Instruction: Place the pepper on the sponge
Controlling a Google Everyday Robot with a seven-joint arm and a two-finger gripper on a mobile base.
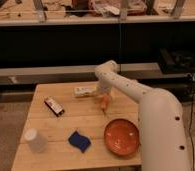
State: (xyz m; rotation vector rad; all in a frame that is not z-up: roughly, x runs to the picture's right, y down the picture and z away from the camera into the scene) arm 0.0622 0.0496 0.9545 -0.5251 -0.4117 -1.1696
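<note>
Pale wood is recorded as the tabletop (66, 122) surface. At its near-left corner a white cup (35, 140) is stood upside down. The sponge (79, 141), dark blue, is laid flat near the front edge, about midway along it. An orange bowl (121, 136) is set towards the near-right corner, just apart from the sponge. A black-and-red packet (54, 105) is laid nearer the left edge. The pepper (105, 105) is seen right of centre, well apart from the sponge, directly beneath the gripper (104, 99), which is lowered over it. Whether the gripper is clamped on the pepper cannot be told. A white object (84, 91) is laid by the far edge.
</note>
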